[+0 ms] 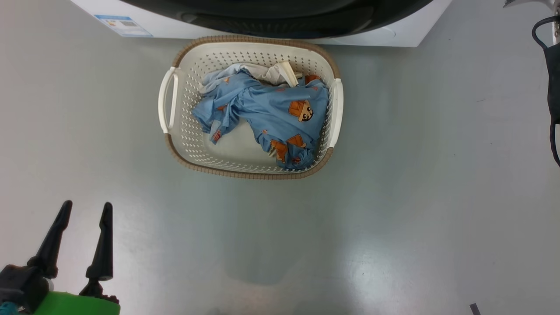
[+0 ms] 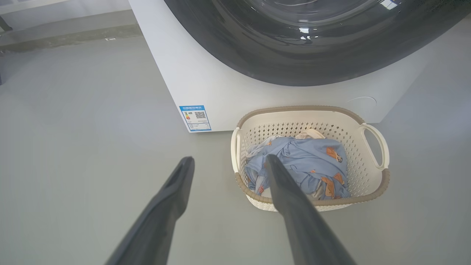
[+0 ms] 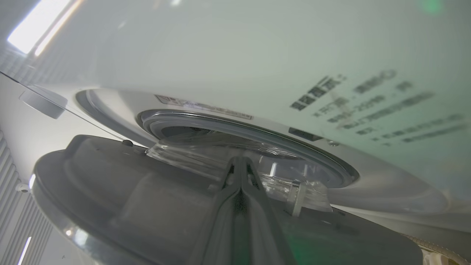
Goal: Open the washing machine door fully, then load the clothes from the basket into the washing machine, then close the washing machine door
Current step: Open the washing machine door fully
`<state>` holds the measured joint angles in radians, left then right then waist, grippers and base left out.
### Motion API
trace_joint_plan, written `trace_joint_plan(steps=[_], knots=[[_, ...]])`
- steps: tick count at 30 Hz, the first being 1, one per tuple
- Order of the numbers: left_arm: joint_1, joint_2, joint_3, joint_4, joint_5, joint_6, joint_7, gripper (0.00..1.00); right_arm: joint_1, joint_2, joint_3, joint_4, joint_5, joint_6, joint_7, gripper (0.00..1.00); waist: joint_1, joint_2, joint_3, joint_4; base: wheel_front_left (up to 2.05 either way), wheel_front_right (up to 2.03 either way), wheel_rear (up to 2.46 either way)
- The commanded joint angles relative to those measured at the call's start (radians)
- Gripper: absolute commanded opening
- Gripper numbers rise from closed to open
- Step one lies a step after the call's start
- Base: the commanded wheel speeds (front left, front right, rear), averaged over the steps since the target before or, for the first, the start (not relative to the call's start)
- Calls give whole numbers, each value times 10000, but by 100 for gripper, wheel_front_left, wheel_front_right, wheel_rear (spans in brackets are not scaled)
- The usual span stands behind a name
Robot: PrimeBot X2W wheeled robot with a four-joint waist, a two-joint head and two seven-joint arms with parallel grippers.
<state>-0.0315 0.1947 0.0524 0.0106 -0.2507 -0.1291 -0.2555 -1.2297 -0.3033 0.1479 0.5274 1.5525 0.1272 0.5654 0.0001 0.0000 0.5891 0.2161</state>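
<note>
The cream basket (image 1: 249,174) with a brown rim stands on the floor just before the white washing machine (image 1: 407,33). Light-blue clothes (image 1: 271,109) with orange figures and a cream piece lie in it. My left gripper (image 1: 87,205) hovers open and empty at the lower left, well short of the basket (image 2: 368,176) and clothes (image 2: 301,162). The door's (image 2: 294,62) glossy black rim shows above the basket. In the right wrist view the door (image 3: 121,198) stands ajar from the grey gasket (image 3: 257,132). My right gripper (image 3: 241,162) is shut, tips against the door's inner side by the clear glass bowl.
A blue label sticker (image 2: 195,117) marks the washer's lower left corner. A black strap or cable (image 1: 552,87) hangs at the far right edge. Bare grey floor (image 1: 393,218) spreads around the basket on the left, right and near sides.
</note>
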Motion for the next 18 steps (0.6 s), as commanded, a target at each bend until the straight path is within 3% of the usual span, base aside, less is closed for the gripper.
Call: trace_joint_plan(steps=[1,18], knots=[[-19,293,434,-167,65,-16,-63,100,125,475,255,-402,59,35,232,0,0,0,-55,-34,0,0,0],[-25,230,499,-209,116,-16,-63,100,799,562,695,-711,171,35,1035,0,0,0,-478,-242,0,0,0]])
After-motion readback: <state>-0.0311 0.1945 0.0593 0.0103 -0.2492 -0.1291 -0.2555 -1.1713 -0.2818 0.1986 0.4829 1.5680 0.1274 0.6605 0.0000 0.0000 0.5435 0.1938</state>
